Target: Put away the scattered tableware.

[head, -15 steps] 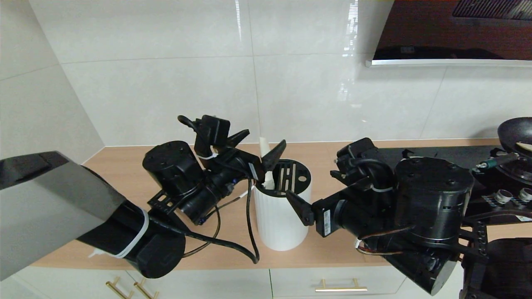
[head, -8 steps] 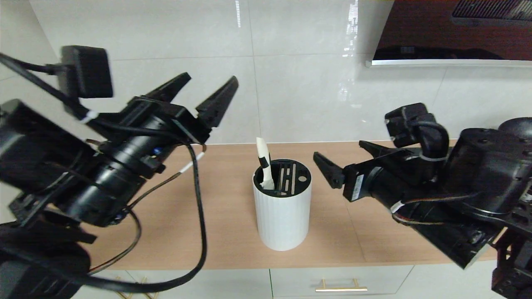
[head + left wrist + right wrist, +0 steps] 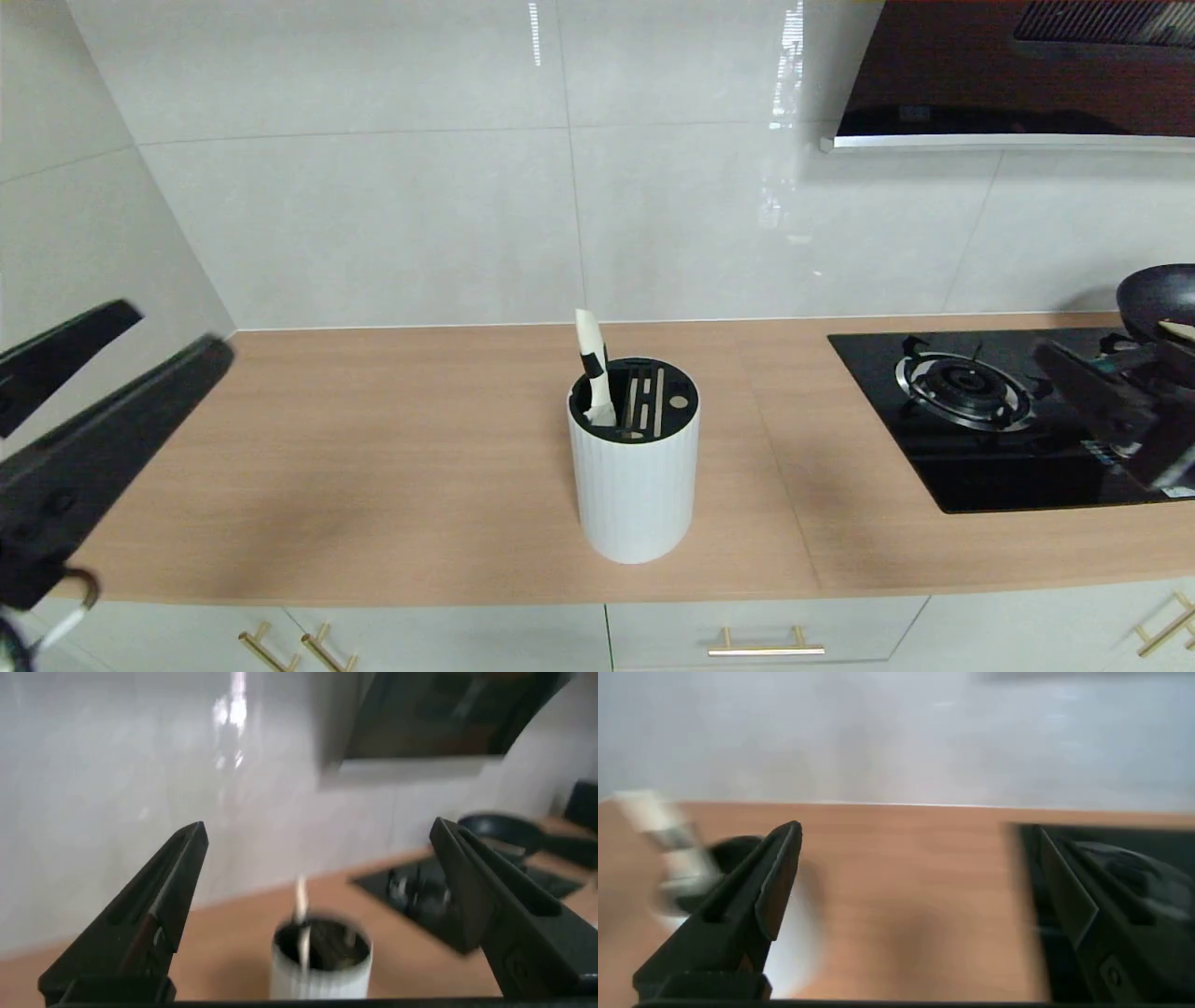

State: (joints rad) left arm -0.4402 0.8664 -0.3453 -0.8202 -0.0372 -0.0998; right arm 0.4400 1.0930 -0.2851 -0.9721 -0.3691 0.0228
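White holder (image 3: 638, 485) with 1 white-handled knife (image 3: 592, 369), left claw (image 3: 318, 829) splayed wide left of it, right claw (image 3: 913, 835) splayed wide right of it, head view adds pan (image 3: 1158, 299) over hob (image 3: 980, 411)

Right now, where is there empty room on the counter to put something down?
Two bare countertop patches: a wide one between the left wall and the white holder, and a narrower one between the holder and the stove. The stove end is crowded, with the pan and the right gripper.
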